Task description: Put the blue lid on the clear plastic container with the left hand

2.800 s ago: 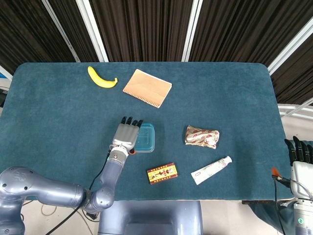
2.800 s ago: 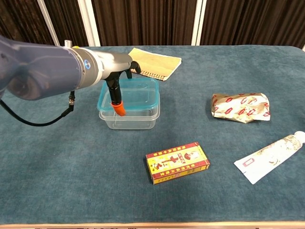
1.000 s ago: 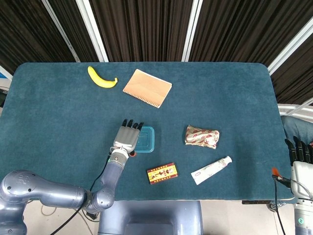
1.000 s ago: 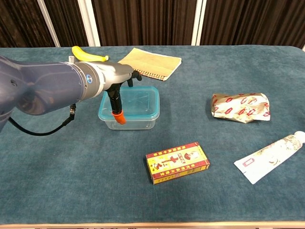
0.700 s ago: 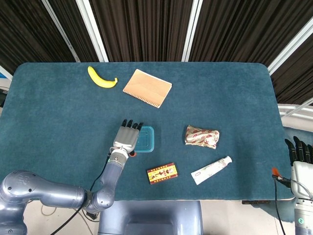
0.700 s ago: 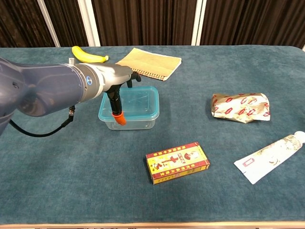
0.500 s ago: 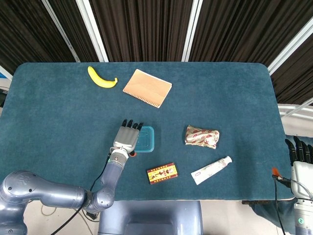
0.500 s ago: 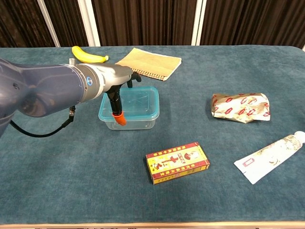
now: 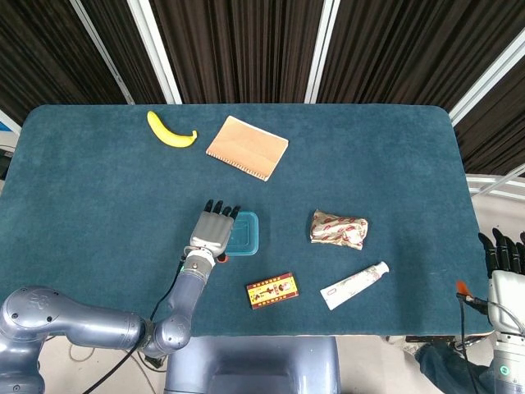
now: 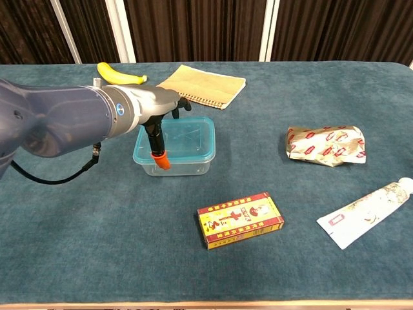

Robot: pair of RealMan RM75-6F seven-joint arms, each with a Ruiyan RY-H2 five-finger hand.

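The blue lid [image 10: 177, 137] sits flat on the clear plastic container [image 10: 174, 163], near the middle of the teal worktop [image 9: 394, 156]. The left hand [image 9: 213, 229] lies over the lid's left edge, its fingers [image 9: 220, 208] reaching past its back-left corner and bent downward, an orange-tipped thumb [image 10: 161, 159] hanging down the container's near wall; it grips nothing. The right hand [image 9: 502, 254] rests off the worktop's right edge with its dark fingers pointing up and apart, holding nothing. A banana [image 9: 170, 131] and a spiral notebook [image 9: 247, 146] lie at the back, a crumpled snack bag [image 10: 326, 144] to the right, a tube [image 10: 361, 214] and a red-yellow box [image 10: 240, 219] near the front edge
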